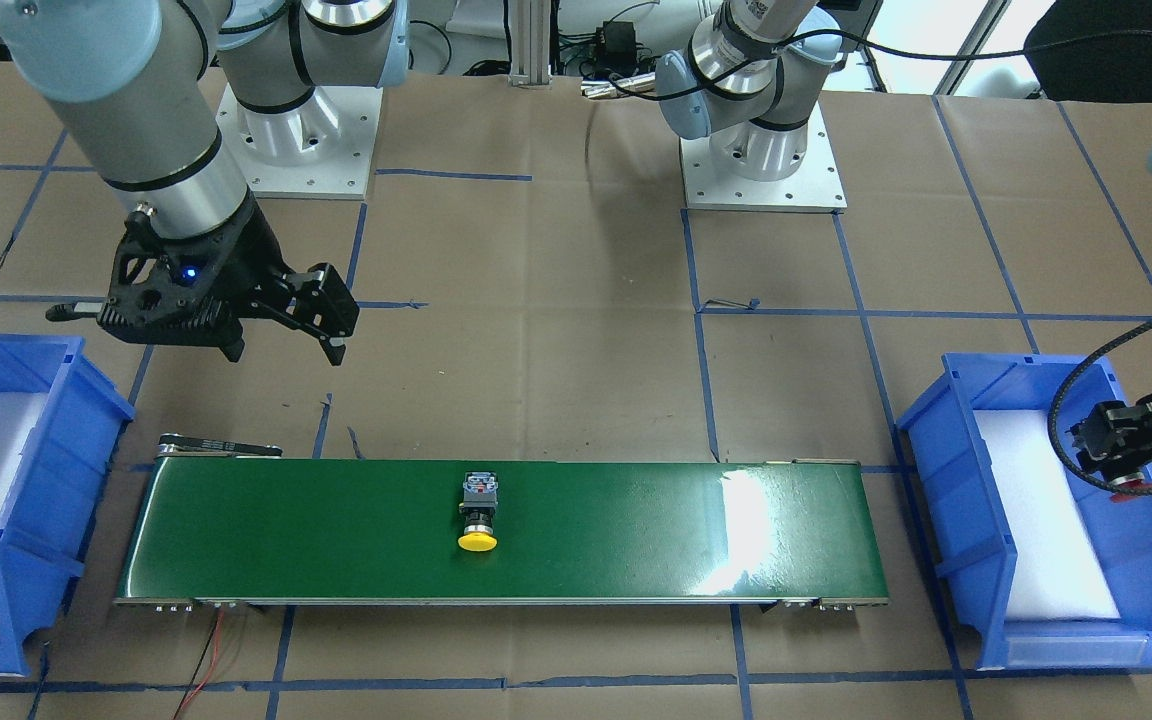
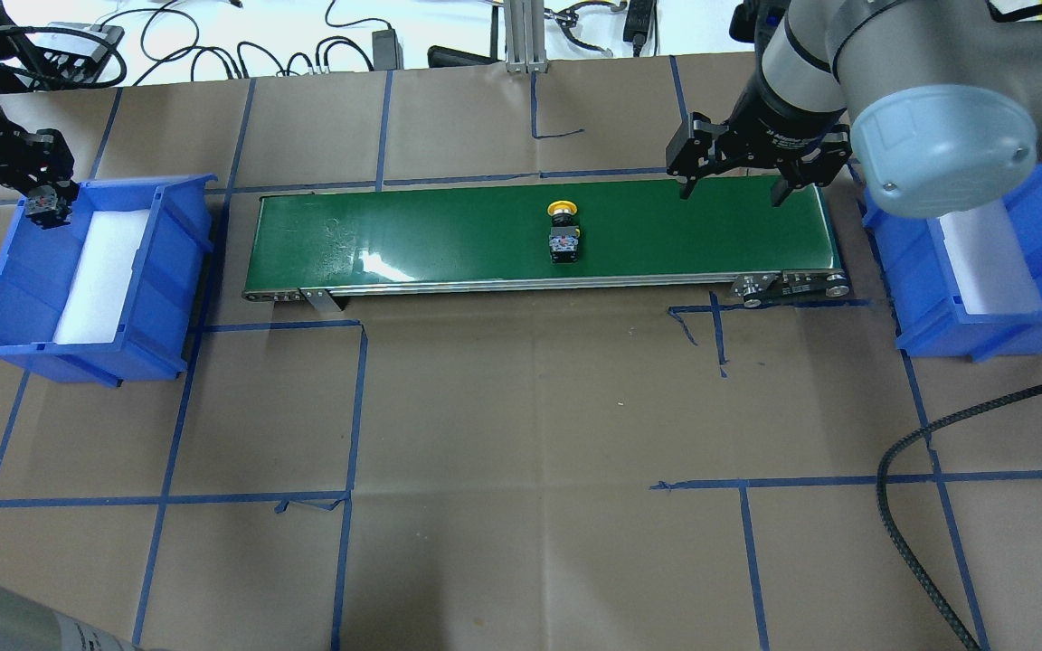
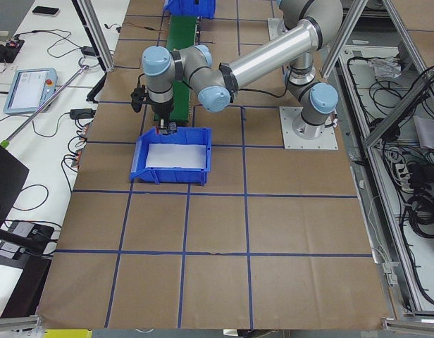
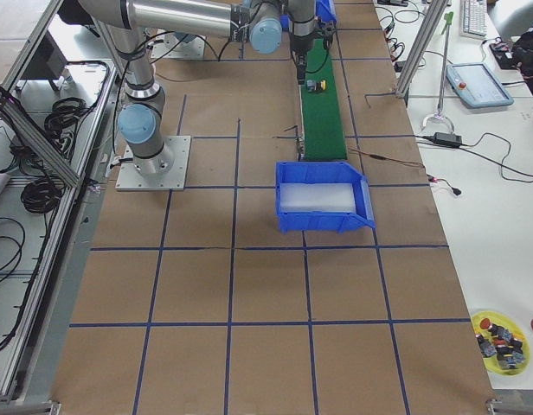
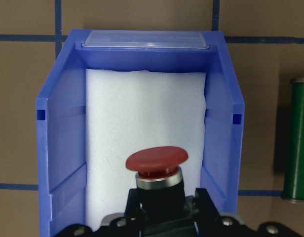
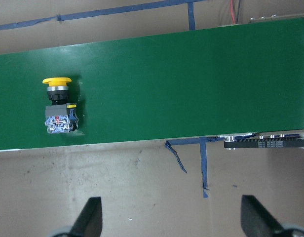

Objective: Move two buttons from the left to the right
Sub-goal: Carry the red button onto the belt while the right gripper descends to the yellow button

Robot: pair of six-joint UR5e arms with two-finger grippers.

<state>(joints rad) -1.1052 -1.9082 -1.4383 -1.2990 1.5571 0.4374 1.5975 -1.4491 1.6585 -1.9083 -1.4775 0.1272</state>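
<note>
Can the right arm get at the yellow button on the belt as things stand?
Probably yes. The right gripper hangs open near the right end of the belt, and the yellow button lies alone mid-belt with nothing over it.

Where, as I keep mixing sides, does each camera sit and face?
Front-facing: across the table, facing the robot; left gripper at right, right gripper at left.
Overhead: behind the robot, down on the belt; grippers on matching sides.
Left side: table's left end; left arm near, over the left bin.
Right side: opposite end; right bin near, right arm beyond.
Left wrist: down into left bin; its fingers hold the red button.
Right wrist: down on the belt; fingertips at bottom.
Shared: yellow button, front-facing and overhead.
</note>
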